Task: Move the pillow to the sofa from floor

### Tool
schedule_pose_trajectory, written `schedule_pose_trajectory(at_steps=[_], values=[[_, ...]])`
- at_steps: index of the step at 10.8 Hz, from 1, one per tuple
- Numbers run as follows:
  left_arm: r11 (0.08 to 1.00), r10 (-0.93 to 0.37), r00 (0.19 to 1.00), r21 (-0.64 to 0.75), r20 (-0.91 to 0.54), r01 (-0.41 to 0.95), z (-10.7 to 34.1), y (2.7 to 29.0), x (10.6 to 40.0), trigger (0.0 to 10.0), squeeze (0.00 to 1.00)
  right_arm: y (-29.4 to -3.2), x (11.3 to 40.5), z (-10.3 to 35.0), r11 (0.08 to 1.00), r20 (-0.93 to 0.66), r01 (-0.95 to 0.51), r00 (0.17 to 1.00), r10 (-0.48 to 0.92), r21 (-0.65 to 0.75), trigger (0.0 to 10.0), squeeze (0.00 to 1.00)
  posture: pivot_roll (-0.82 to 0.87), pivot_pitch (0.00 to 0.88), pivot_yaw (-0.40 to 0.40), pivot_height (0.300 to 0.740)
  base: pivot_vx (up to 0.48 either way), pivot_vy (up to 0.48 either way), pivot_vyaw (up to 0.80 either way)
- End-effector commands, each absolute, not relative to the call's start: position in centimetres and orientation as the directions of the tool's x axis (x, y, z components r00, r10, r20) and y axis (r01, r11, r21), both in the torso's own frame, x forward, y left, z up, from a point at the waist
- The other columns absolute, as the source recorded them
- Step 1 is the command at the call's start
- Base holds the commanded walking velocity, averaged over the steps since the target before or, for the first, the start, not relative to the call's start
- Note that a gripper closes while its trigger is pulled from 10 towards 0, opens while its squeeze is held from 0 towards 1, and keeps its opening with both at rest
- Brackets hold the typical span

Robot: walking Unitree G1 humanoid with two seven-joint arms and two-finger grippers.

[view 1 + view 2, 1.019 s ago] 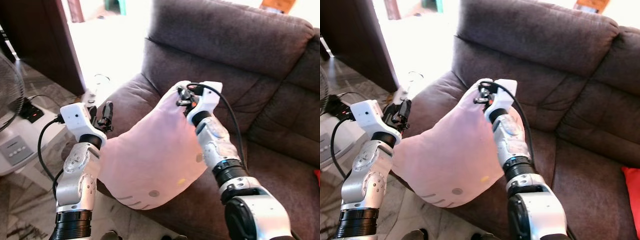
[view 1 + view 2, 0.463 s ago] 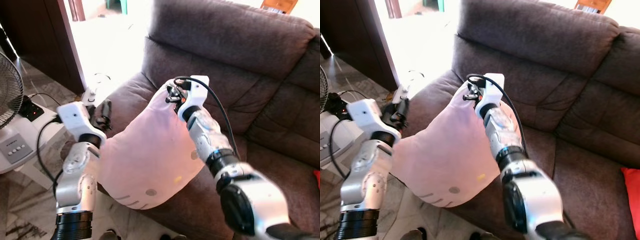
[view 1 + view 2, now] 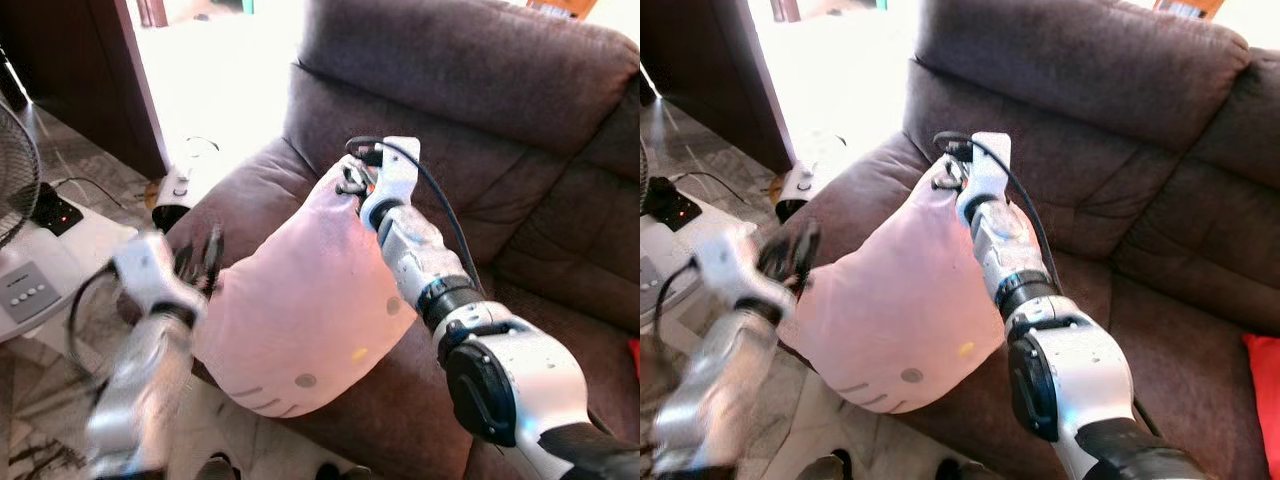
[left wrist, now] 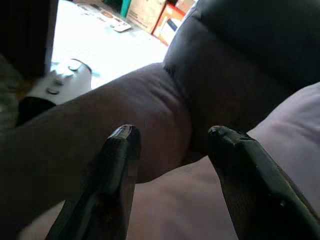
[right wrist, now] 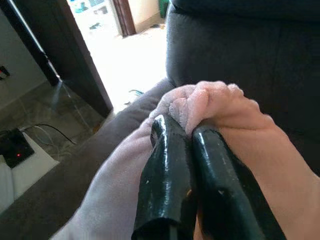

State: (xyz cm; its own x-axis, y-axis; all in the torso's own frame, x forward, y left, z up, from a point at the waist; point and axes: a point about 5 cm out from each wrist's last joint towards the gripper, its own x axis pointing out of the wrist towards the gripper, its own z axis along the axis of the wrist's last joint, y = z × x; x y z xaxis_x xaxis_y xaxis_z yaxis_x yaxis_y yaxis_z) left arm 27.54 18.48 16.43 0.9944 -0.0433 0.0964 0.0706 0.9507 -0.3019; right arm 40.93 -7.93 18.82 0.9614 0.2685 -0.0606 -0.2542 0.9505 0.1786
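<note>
Pillow (image 3: 300,310) corner sits pinched between the right claw (image 5: 187,137) fingers, above the sofa (image 3: 520,150); left claw (image 4: 172,135) gapes just beside it.

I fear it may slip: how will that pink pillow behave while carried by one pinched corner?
Probably floppy: the pink pillow sags below the right gripper, which bunches its corner. It seems light, and the plush fabric likely grips the shut fingers.

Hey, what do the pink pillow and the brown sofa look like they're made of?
The pillow looks like soft plush fleece: matte and fuzzy, bunching into folds where the right gripper pinches it. The sofa looks like brown microfibre or suede-like cloth, matte with a faint nap and stitched seams; which one is unclear.
</note>
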Motion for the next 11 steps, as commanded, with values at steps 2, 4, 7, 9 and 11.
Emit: schedule_pose_trajectory(at_steps=[2,4,7,9,11], values=[[0.963,-0.033,0.997,-0.265,0.074,0.051,16.8,20.3,26.1,10.0,1.0,-9.0,40.1,15.6,0.96,-0.138,-0.208,0.962,0.235,0.187,10.0,0.0,0.25,0.178,-0.137,0.74,0.0,0.0,0.0],[0.966,-0.03,0.996,-0.254,0.081,0.05,18.2,22.4,24.8,10.0,1.0,-9.2,39.9,15.2,0.961,-0.14,-0.205,0.962,0.233,0.186,10.0,0.0,0.26,0.162,-0.126,0.74,0.0,0.0,0.0],[0.967,-0.129,0.991,-0.225,-0.028,0.12,17.2,24.3,23.4,10.0,1.0,-9.3,39.9,15.2,0.961,-0.133,-0.194,0.966,0.223,0.199,10.0,0.0,0.26,0.138,-0.112,0.74,0.0,0.0,0.0],[0.959,-0.173,0.977,-0.246,-0.124,0.139,15.3,24.1,23.2,10.0,1.0,-9.1,39.7,14.9,0.959,-0.135,-0.197,0.965,0.226,0.202,10.0,0.0,0.25,0.128,-0.111,0.74,0.0,0.0,0.0],[0.969,-0.144,0.964,-0.23,-0.225,0.091,13.2,24.1,23.7,10.0,1.0,-9.3,39.6,14.5,0.96,-0.142,-0.198,0.963,0.228,0.197,10.0,0.0,0.25,0.122,-0.111,0.74,0.0,0.0,0.0]])
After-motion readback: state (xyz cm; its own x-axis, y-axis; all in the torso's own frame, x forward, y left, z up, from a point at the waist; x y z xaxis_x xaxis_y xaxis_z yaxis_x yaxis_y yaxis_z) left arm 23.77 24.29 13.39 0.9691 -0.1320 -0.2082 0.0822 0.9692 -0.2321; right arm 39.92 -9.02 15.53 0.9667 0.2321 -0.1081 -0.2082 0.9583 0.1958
